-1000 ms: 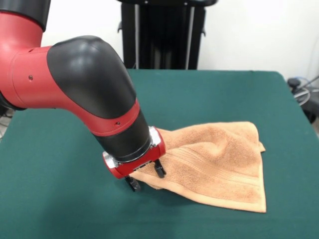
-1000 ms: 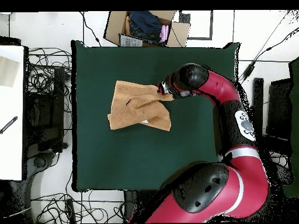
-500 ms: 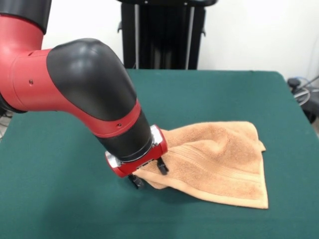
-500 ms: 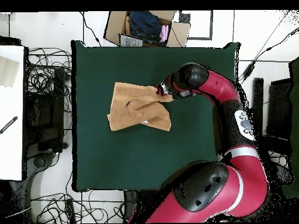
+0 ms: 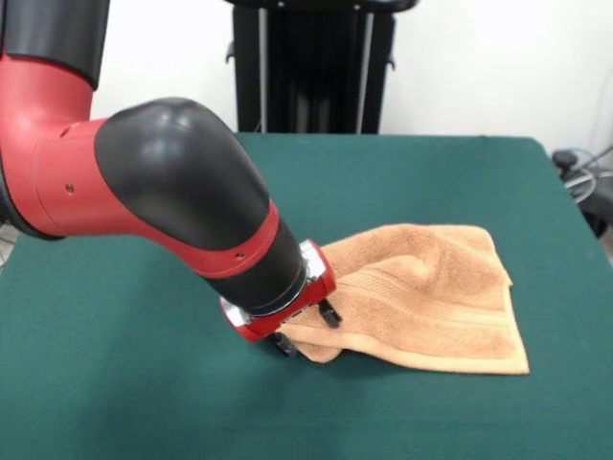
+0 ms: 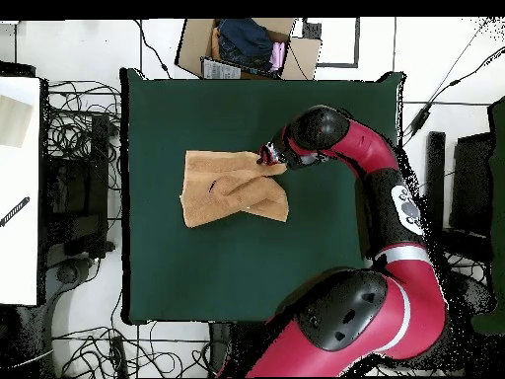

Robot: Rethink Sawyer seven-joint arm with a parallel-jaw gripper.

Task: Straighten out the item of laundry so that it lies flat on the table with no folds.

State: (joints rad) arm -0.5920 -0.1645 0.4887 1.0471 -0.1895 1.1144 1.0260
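I see my robot's hand (image 5: 305, 329) low over the green counter (image 5: 115, 383), and its two dark fingers (image 5: 329, 314) are open at a corner of the towel (image 5: 426, 297). One finger sits on top of the cloth and the other (image 5: 283, 346) is just beside the edge, with a wide gap between them.

In the front view the towel spreads away from the hand toward 3 o'clock. The corner by the fingers is lifted a little and curled. The rest of the towel rests on the counter. It is not flat. There is a soft bump and a crease running through the middle, and the top edge by the hand rises up like a small hill. I can see ribbed bands (image 5: 421, 305) running across the towel near its front edge. The corner at 4 o'clock lies flat and pointy on the green cloth.

In the overhead view the hand (image 6: 267, 158) is at about 12 o'clock from the middle of the counter (image 6: 237, 266). The towel (image 6: 233, 188) stretches from the hand toward 9 o'clock. It sits in the upper half of the counter, with lots of green all around it. A fold runs across it, and one flap lies over another near the hand.

A cardboard box (image 6: 247, 46) with dark things in it sits off the counter's edge at 12 o'clock in the overhead view.

I cannot read any words or labels on the towel, the arm or the box.
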